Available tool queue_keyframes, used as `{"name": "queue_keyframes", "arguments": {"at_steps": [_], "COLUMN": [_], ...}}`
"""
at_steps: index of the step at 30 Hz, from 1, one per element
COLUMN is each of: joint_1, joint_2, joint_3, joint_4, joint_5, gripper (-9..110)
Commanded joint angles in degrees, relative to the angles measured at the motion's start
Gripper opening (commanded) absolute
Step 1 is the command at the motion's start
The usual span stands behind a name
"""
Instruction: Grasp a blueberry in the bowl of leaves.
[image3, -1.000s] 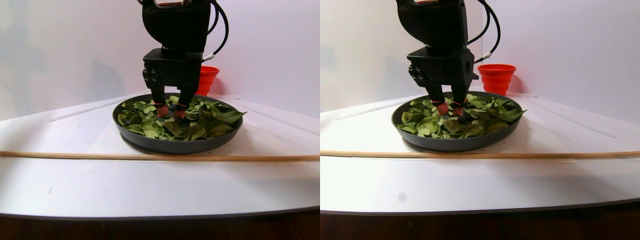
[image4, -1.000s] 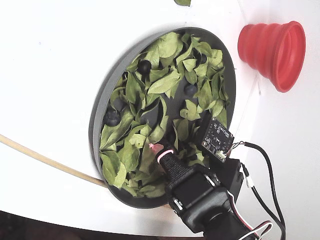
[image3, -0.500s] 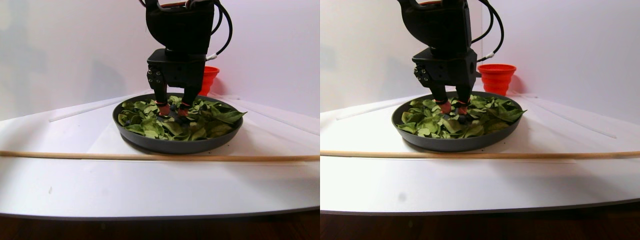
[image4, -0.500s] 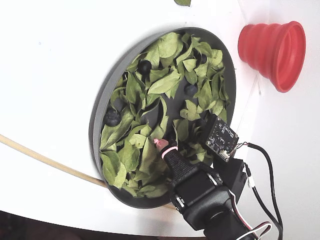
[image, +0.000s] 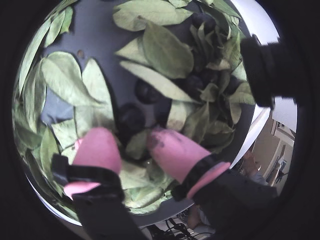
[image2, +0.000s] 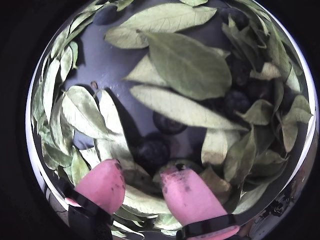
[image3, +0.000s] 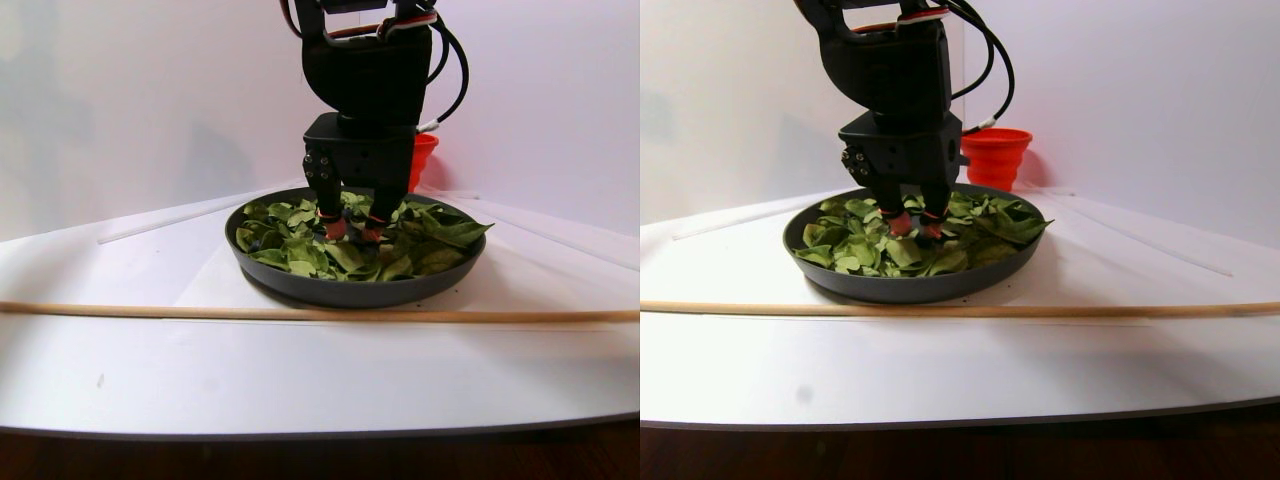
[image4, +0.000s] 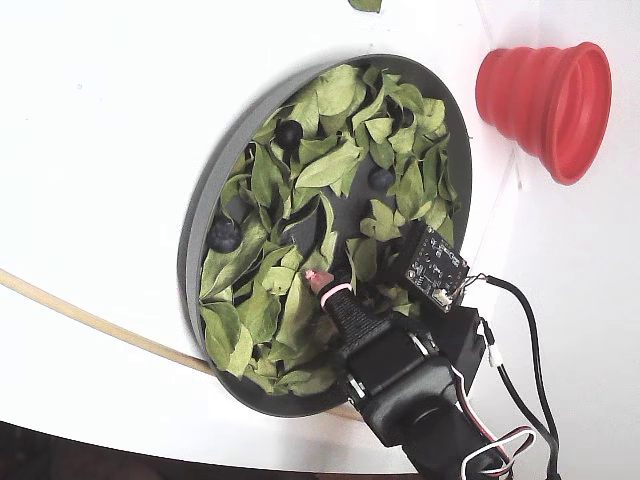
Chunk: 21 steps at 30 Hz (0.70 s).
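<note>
While its pink fingertips (image2: 187, 192) dug into leaves (image2: 187, 65), gripper (image2: 142, 182) stood part-open, empty; dark blueberry (image2: 152, 150) sat betw. them.

On the white worktop (image4: 100, 130) the dark grey bowl (image4: 195, 235) sits in the middle, filled with green leaves (image4: 330, 165). Dark blueberries show among them: one (image4: 289, 133) near the upper rim, one (image4: 224, 236) by the left rim, one (image4: 381, 178) nearer the middle. The black arm (image4: 400, 385) reaches in from the lower right corner, its pink-tipped gripper (image4: 322, 283) down among the leaves; how its jaws stand is hidden. A red ribbed cup (image4: 545, 95) lies near the upper right corner, apart from the bowl.
</note>
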Motion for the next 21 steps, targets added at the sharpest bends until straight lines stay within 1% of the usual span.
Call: {"name": "queue_keyframes", "arguments": {"at_steps": [1,21], "joint_1": [0.9,1.8], "joint_2": [0.1,-4.2], "joint_3": [-2.7,-5.7], "joint_4": [-1.0,-1.0], "joint_5": [0.4,1.0], "gripper": [14,14]}}
